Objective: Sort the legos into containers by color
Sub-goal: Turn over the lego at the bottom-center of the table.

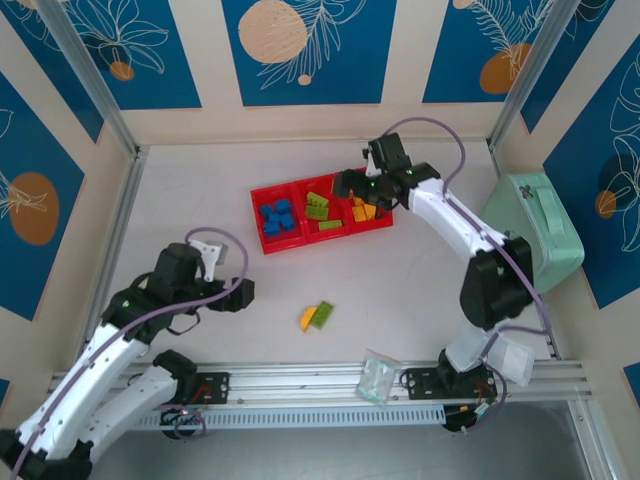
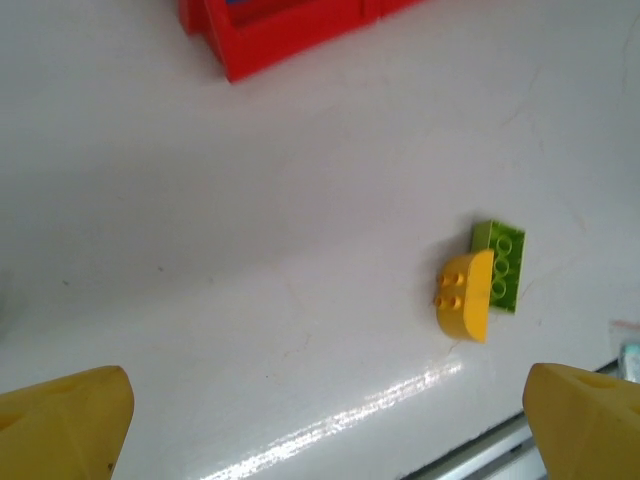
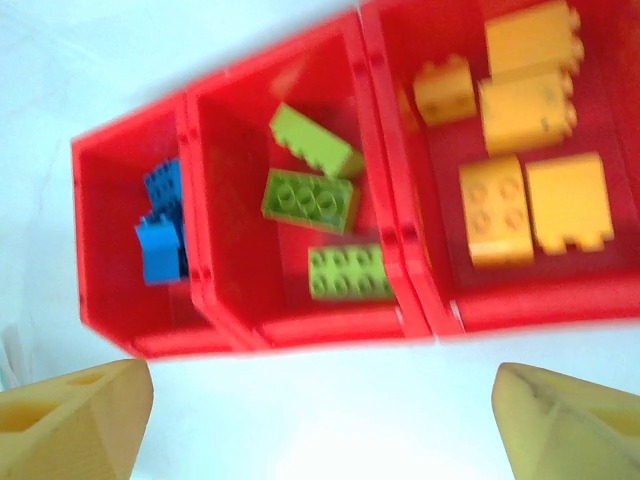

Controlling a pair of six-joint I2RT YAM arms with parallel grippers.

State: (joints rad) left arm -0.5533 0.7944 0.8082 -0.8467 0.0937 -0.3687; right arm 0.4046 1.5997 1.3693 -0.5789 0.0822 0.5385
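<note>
Legos [image 3: 310, 195] sit color-sorted in red tray [image 3: 540, 305] under my right gripper [image 3: 320, 420] — jaws wide, empty — while my left gripper [image 2: 320, 420], also wide open, hovers left of orange brick [image 2: 465, 295] touching green brick [image 2: 500, 262] on table [image 2: 200, 250].

One red tray [image 3: 300, 330], three compartments. Middle compartment now: three green bricks [image 3: 310, 195]. Right compartment: five orange bricks [image 3: 495, 210] countable. Left compartment: blue bricks [image 3: 160, 240] bunched and blurred, number unclear. Out on table [image 2: 200, 250]: one loose orange brick [image 2: 465, 295], one loose green brick [image 2: 498, 265], two strays total. Off to sides: one clear bag [image 1: 378, 380], one mint case [image 1: 535, 235].
</note>
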